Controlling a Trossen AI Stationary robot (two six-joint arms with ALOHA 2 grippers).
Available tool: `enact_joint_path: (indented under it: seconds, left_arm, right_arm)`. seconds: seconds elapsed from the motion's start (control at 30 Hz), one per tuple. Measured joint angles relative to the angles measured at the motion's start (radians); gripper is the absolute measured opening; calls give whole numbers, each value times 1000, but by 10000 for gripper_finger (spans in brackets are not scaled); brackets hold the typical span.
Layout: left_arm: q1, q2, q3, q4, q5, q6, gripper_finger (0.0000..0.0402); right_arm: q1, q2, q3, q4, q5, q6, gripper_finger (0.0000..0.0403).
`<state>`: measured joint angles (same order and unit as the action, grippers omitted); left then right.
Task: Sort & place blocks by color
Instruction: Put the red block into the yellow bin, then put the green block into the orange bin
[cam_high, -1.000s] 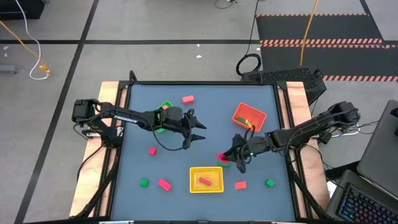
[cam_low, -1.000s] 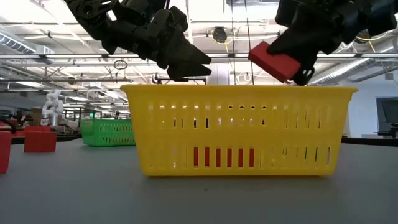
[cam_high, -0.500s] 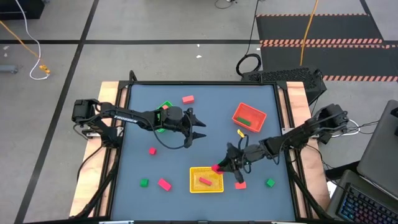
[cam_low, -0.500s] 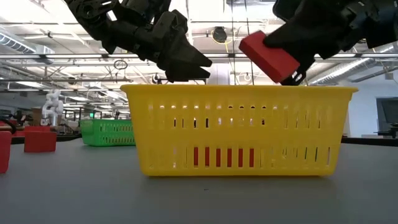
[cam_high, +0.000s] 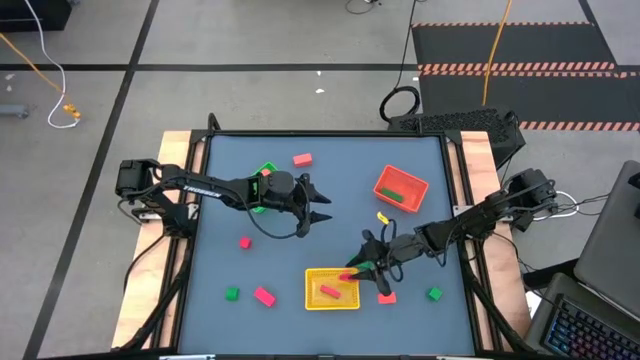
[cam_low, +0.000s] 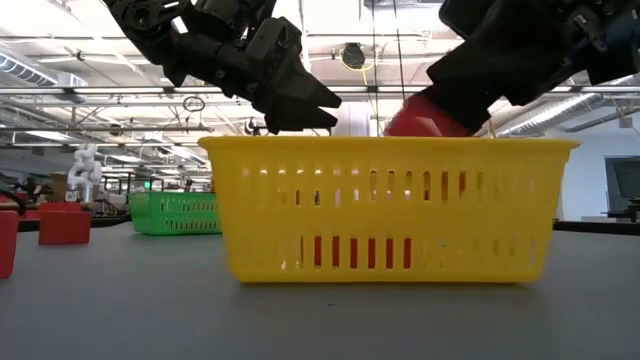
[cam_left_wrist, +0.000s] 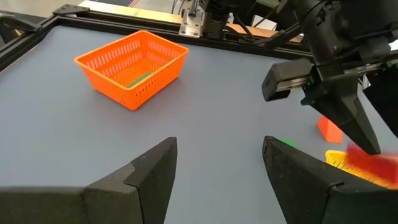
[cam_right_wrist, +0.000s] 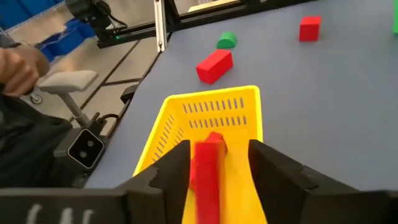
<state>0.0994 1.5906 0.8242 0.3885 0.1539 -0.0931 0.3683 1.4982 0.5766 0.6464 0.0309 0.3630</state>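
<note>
The right hand (cam_high: 358, 270) hangs over the yellow basket's (cam_high: 313, 298) right rim, fingers parted, a red block (cam_right_wrist: 206, 171) loose between them above the basket. The left hand (cam_high: 318, 208), open and empty, hovers beyond the basket, over the tabletop (cam_high: 290, 240).

Yellow tray (cam_high: 312, 295), orange tray (cam_high: 418, 187), green tray (cam_high: 266, 170).

Overhead: straight down on the whole table (cam_high: 320, 180) and both arms. Low: level at table height, close against the yellow basket (cam_low: 390, 210), facing the room. Left wrist: forward past spread jaws toward the orange basket (cam_left_wrist: 132, 67). Right wrist: close above the yellow basket, directly between parted jaws. Yellow basket shared by all.
</note>
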Motion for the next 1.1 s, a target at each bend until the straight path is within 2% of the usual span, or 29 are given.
enact_joint_path:
  seconds: [0.37, 0.63, 0.7, 0.77, 0.93, 1.0, 1.1]
  left_arm:
    - [0, 0, 0, -1, 0, -14, 239]
    - [-3, 0, 0, -5, 0, -10, 239]
    - [-6, 0, 0, -5, 0, -1, 239]
    - [-11, 0, 0, -4, 0, 12, 239]
    - [-18, 0, 0, -11, 1, 35, 239]
    - [-18, 0, 0, -24, 1, 42, 239]
    - [-18, 0, 0, -44, 0, 61, 239]
  right_arm:
    - [-23, 0, 0, 39, 2, -52, 219]
    - [-28, -1, 0, 256, 0, -164, 224]
    - [-34, -1, 0, 288, 34, -200, 224]
    - [-41, -2, 0, 273, 111, -218, 224]
    - [-55, -5, 11, 74, 282, -270, 224]
    - [-55, -15, 58, -90, 337, -285, 224]
    - [-55, -23, 182, -415, 361, -252, 224]
